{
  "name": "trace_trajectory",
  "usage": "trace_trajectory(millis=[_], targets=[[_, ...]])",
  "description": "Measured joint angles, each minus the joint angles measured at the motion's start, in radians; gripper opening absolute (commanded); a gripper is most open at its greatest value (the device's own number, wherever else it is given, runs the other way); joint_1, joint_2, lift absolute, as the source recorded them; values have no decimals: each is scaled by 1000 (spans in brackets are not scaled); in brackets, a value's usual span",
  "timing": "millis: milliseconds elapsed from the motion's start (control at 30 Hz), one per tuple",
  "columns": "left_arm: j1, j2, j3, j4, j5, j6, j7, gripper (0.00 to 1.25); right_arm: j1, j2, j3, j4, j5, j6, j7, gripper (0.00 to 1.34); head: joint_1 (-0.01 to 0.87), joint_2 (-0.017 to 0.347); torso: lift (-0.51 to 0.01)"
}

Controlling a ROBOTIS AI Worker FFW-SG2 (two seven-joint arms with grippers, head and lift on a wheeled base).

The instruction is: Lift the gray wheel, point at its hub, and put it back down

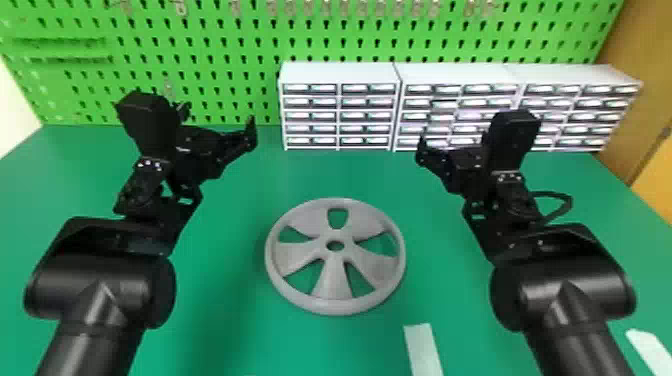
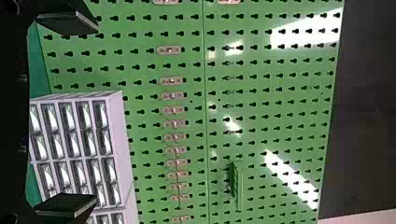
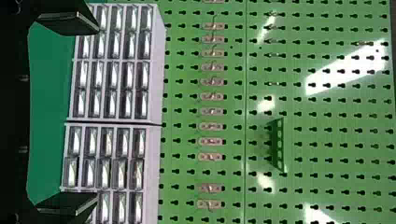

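The left arm (image 1: 100, 285) and the right arm (image 1: 562, 285) were extended forward from the head view's bottom edge. The left gripper (image 1: 218, 120) and right gripper (image 1: 452, 145) were held raised, well apart, and the fingers (image 2: 70, 21) of each were spread wide.

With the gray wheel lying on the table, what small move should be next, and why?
Probably the left gripper and right gripper should lower toward the gray wheel: both are open and raised, and it lies flat on the table, ungripped.
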Motion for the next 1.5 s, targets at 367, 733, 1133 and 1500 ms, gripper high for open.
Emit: trace_trajectory(millis=[367,733,1133,1500], targets=[[-1,0,-2,0,2,-1,0,1223,-3,-2,1,0,0,0,0,1282,692,48,-88],[-1,0,-3,-1,3,-1,0,1223,-4,-2,4,0,0,0,0,1282,692,48,-88],[1,0,-4,-5,6,-2,0,1223,-3,2,-7,-8,12,2,0,1282,692,48,-88],[-3,-2,5,-6,-1,-2,3,1221,-6,-4,9,-7,-5,3,0,1282,692,48,-88]])
